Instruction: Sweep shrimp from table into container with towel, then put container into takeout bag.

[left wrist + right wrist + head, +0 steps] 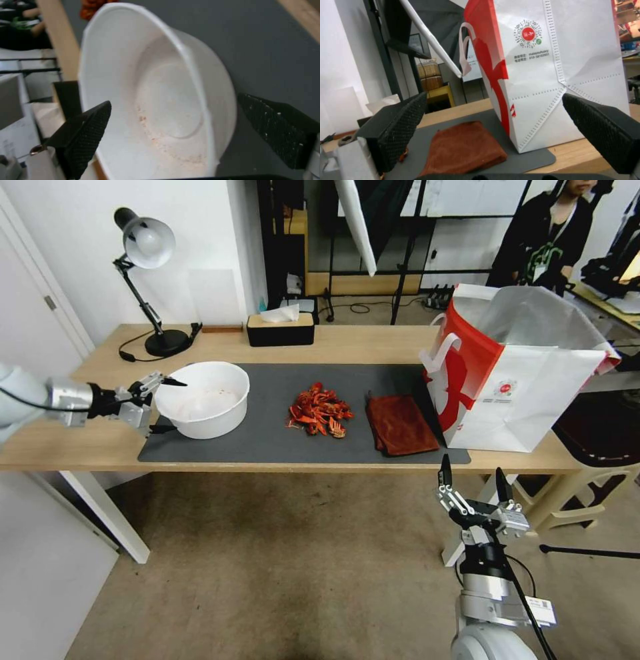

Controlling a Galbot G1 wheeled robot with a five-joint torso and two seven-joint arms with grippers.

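Left claw point(167, 405) sits spread around the container's point(220, 410) near rim on the surface point(87, 443); its wrist view catches reddish stains inside. Right claw point(475, 480) hangs spread above surface height, just off the front edge, near the towel point(400, 423).

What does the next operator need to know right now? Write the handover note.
Left gripper: open, fingers straddling the near-left rim of the container, not closed on it.
Right gripper: open, above table height, just off the front edge, in front of the towel.
Shrimp: piled mid-mat, between container and towel.
Takeout bag: upright at the mat's right end.
Done: nothing swept; container holds only stains.
Left: take the towel, sweep, bag the container.
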